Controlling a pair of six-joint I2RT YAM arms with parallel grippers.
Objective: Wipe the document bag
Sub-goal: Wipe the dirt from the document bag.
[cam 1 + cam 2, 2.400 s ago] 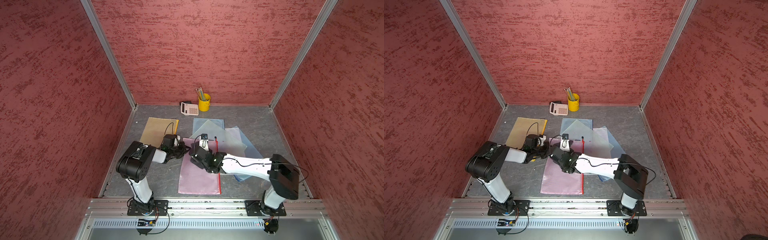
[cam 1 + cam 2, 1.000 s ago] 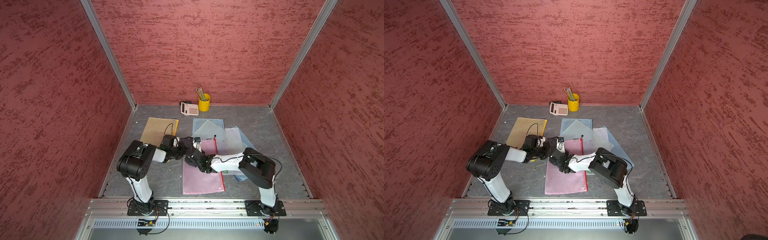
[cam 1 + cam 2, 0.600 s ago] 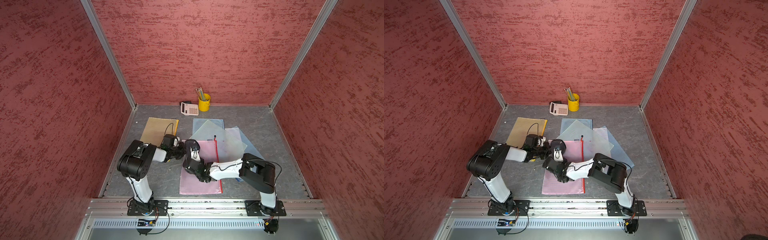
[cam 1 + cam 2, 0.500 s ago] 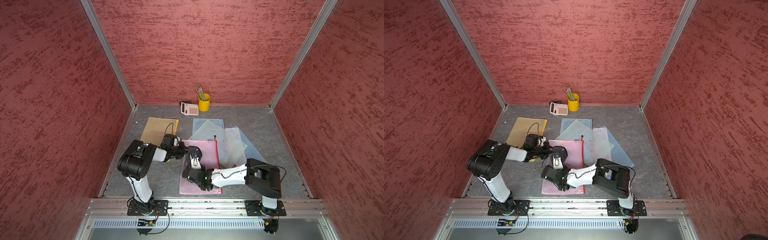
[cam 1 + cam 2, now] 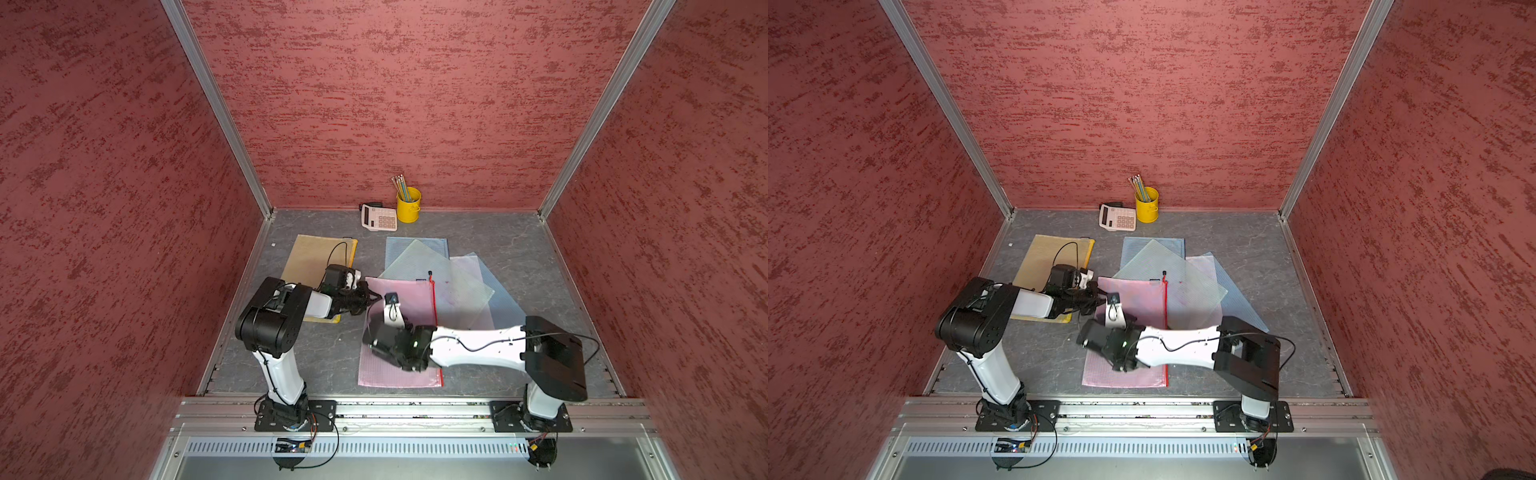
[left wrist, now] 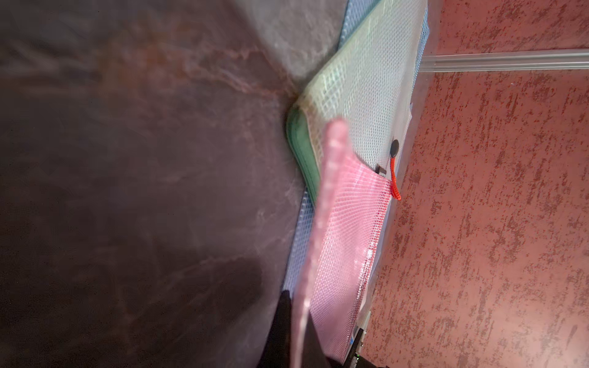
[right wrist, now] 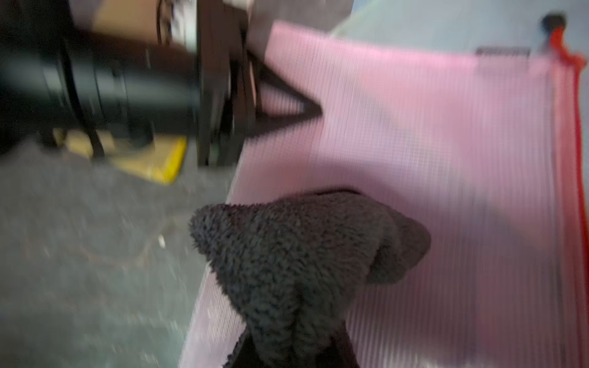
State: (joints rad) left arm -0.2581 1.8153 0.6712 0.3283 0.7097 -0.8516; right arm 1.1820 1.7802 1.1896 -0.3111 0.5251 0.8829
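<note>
Fingers [image 7: 240, 353] of right gripper [image 7: 293, 350]: clamped tight on dark fleecy cloth [image 7: 302, 255], wad pressed onto pink document bag [image 5: 415, 299] near the edge facing the left arm.

Fingers [image 6: 280, 321] of left gripper [image 5: 371, 297]: pinched closed on that same edge, near the far corner, with the rim raised slightly in the left wrist view.

Bag location: flat on middle of grey table [image 5: 324, 357], red zipper [image 5: 434, 299] along the side toward the right arm, far end overlapping green, blue and pale mesh bags [image 5: 457, 286].

Step in hand, as judged: wiping stroke across bag face.

For a sound result:
- Hold the pinched edge taut.
- Press the cloth evenly.
- Sweep in overlapping passes toward the zipper.
- Avoid dragging the bag over the pile or running the cloth onto the table.

Further out: tan bag [image 5: 311, 257] beneath left arm; calculator [image 5: 379, 217] and yellow pencil cup [image 5: 409, 206] at back wall.
</note>
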